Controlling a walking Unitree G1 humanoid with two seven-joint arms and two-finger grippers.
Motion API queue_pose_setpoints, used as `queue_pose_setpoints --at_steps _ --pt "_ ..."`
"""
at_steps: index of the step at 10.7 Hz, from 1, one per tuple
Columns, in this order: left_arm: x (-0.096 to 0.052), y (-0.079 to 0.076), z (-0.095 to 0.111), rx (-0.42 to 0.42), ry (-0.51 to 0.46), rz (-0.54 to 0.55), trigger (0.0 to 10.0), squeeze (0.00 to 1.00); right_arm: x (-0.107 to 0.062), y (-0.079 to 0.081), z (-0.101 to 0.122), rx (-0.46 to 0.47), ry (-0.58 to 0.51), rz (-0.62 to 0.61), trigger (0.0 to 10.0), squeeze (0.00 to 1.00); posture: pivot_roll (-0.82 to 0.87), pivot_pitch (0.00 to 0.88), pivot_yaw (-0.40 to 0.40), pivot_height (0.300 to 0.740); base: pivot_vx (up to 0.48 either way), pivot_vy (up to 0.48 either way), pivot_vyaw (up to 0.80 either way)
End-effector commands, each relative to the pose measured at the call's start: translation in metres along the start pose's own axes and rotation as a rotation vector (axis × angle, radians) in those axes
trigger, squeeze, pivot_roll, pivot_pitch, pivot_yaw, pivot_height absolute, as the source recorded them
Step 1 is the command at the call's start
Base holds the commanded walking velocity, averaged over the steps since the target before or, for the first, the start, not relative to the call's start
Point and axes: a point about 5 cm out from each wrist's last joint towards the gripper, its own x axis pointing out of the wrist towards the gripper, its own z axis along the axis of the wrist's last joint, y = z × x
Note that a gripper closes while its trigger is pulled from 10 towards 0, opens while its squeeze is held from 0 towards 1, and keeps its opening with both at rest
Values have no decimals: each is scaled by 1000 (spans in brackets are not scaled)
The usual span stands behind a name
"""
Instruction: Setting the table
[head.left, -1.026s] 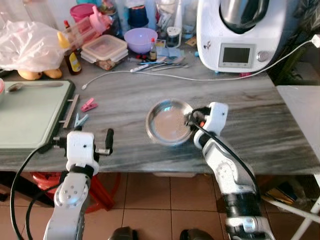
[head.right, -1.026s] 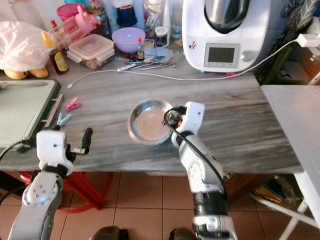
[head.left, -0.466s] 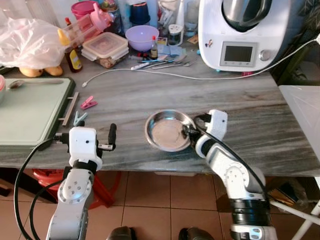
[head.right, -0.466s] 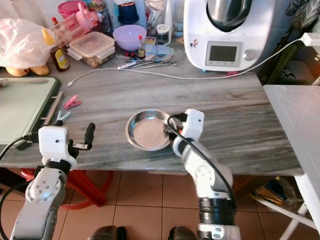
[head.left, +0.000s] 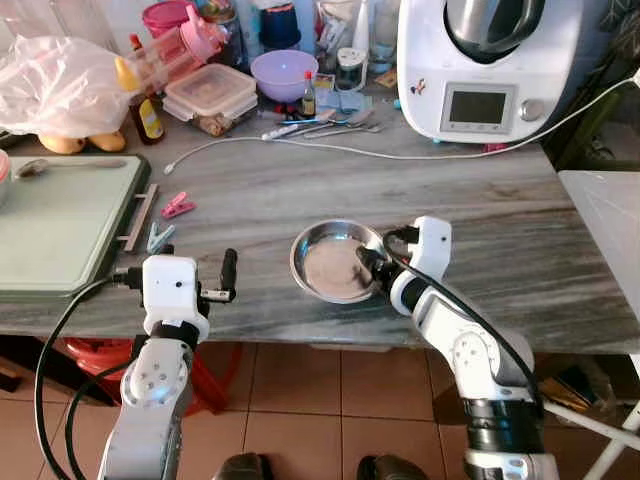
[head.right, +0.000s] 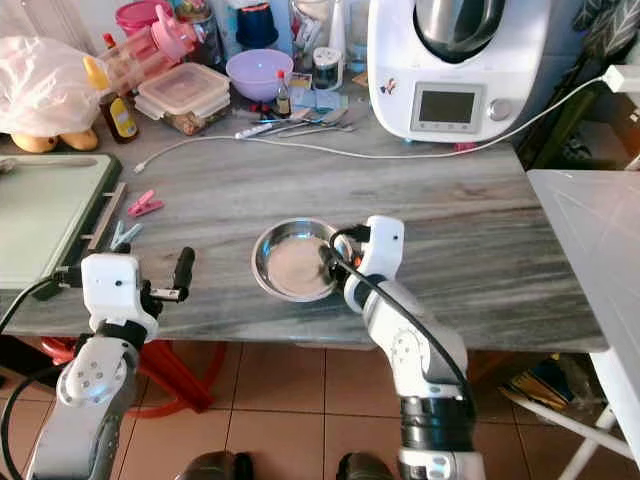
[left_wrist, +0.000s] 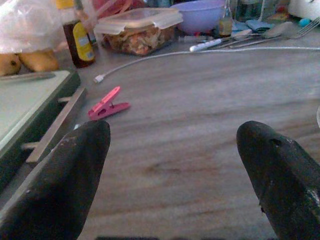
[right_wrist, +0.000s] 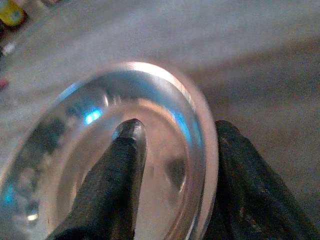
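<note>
A: What's the layout, biggest things first?

B: A grey counter runs across the view. At its twelve o'clock edge stands a white cooker, with a purple bowl and a lidded tub towards eleven. A green tray lies at nine o'clock. The steel bowl, the thing being set, sits near the six o'clock edge, about the middle.

A: And the arms?

B: The right gripper is at the bowl's three o'clock rim. In its wrist view one finger lies inside the bowl and the other outside, the rim between them. I judge them open around the rim, the inner finger clear of it. The left gripper hovers at eight o'clock, jaws spread wide, holding nothing, with a pink peg ahead of it.

A: So which step?

B: Letting go of the bowl, I'd say. The next move calls for drawing the open gripper away from the bowl.
</note>
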Motion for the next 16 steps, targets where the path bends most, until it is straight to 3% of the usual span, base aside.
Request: queue_pose_setpoints --at_steps 1,3,6,7,10,16 --pt "-2 1 -2 -18 15 32 10000 0 -7 9 11 -110 -94 58 10000 1000 25 112 34 740 0 0 0" --pt "0 -4 0 -39 3 25 10000 0 -13 11 14 -162 -162 49 10000 1000 18 103 33 740 0 0 0" --pt "9 -2 4 -50 -13 28 10000 0 -26 -7 25 -226 -322 -45 10000 1000 12 89 43 740 0 0 0" --pt "10 0 5 -48 -16 33 10000 0 -30 -12 26 -296 -343 -86 10000 0 10 90 40 740 0 0 0" --pt "10 1 1 -60 -7 55 10000 0 -31 -21 32 -385 -407 -179 10000 0 9 69 32 740 -172 0 0" --pt "15 2 3 -56 -17 56 10000 0 -30 -40 31 -362 -406 -300 10000 0 12 46 30 740 -278 0 0"
